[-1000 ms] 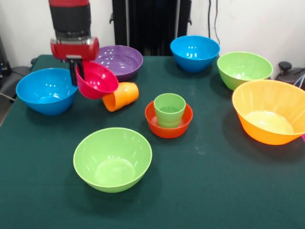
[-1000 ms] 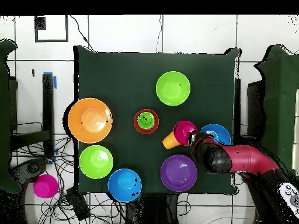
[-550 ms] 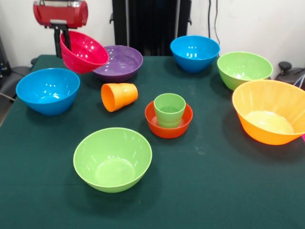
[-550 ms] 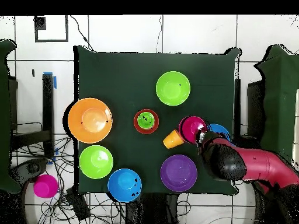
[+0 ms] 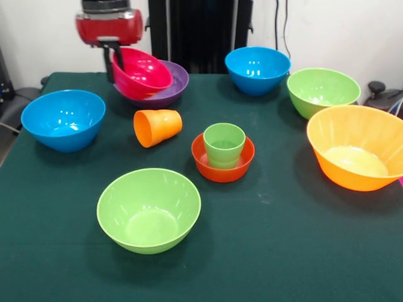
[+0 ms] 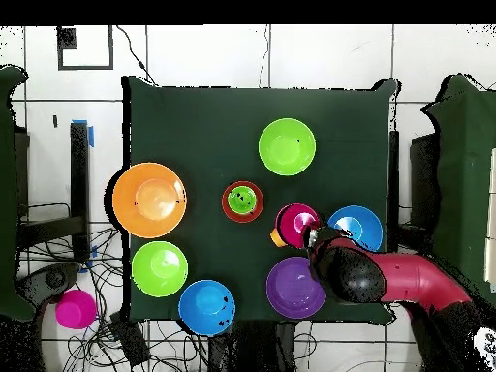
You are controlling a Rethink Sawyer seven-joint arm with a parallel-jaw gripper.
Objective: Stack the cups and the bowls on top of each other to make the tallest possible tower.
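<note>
Fingers (image 5: 111,60) clamp magenta bowl (image 5: 141,72) by its rim, tilted, in front of purple bowl (image 5: 173,85), w/ orange cup (image 5: 157,127) on its side nearby.

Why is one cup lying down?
The orange cup lies tipped on its side on the table, mouth facing left in the front view, while the green cup stands upright in the red bowl. Why it fell isn't visible.

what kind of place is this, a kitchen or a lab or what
Probably a robotics lab, not a kitchen: a green cloth-covered table set with plastic bowls, loose cables on the tiled floor, and a red robot arm reaching over it.
</note>
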